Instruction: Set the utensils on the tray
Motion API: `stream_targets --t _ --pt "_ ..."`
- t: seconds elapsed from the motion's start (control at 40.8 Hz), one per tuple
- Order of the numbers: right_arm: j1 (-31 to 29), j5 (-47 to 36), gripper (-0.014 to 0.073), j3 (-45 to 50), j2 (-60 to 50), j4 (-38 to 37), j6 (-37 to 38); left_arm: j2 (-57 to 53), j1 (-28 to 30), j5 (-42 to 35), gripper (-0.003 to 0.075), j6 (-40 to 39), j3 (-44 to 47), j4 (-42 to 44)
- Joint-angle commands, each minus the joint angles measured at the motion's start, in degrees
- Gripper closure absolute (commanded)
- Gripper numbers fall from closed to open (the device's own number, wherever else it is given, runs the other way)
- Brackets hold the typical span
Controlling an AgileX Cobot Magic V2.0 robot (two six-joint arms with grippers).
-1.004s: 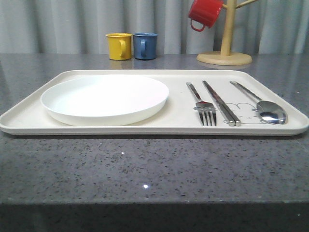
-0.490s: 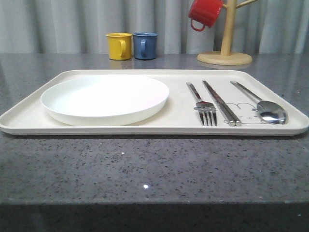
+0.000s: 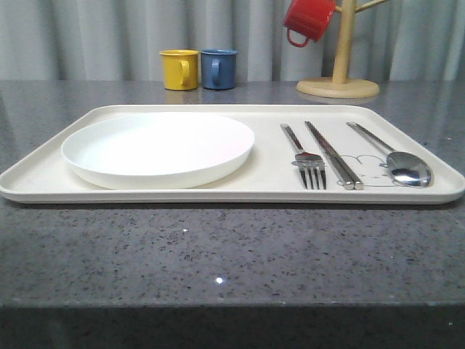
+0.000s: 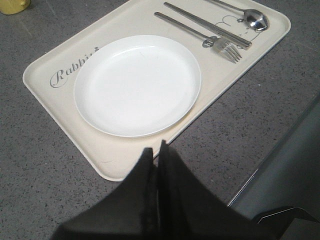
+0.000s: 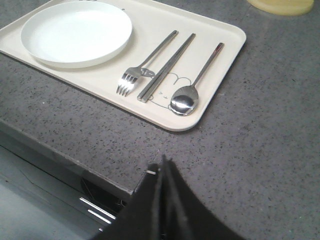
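Note:
The cream tray (image 3: pixel 43 174) lies across the grey table with a round white plate (image 3: pixel 158 148) on its left half. On its right half lie a silver fork (image 3: pixel 305 156), a pair of metal chopsticks (image 3: pixel 332 154) and a long-handled spoon (image 3: pixel 396 156), side by side. In the left wrist view the tray (image 4: pixel 55 65), plate (image 4: pixel 137 84), fork (image 4: pixel 210 37), chopsticks (image 4: pixel 207 24) and spoon (image 4: pixel 250 17) show beyond my left gripper (image 4: pixel 155 149), which is shut and empty over the tray's near corner. My right gripper (image 5: pixel 160 167) is shut and empty above the table's front edge, short of the tray (image 5: pixel 220 55) and spoon (image 5: pixel 192 90).
A yellow cup (image 3: pixel 179 69) and a blue cup (image 3: pixel 219 68) stand at the back of the table. A red cup (image 3: pixel 308 19) hangs on a wooden mug tree (image 3: pixel 338 78) at the back right. The table's front edge (image 5: pixel 65 152) drops off near the right gripper.

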Motion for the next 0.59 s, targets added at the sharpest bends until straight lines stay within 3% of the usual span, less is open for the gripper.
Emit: stream_targets --t 0.0,0.196,0.367,0.563 --pt "0.0 -4.5 0.0662 -1.2 0.7 0.3 -0.6 -0.6 -0.9 -4.4 0.0739 -0.6 -1.2 -0.4" --pt "0.0 -4.4 0.0662 -1.2 0.7 0.3 -0.6 -6.6 4.9 -9.6 0.0739 -0.6 4.2 -1.0" --pt "0.0 -4.4 0.0662 -1.2 0.7 0.3 -0.6 -18.1 18.0 -24.1 0.0739 -0.6 17.9 -0.5" --pt "0.0 -4.4 0.0662 -1.2 0.7 0.3 -0.6 -30.4 27.4 -37.8 0.0739 -0.6 34.5 -1.9"
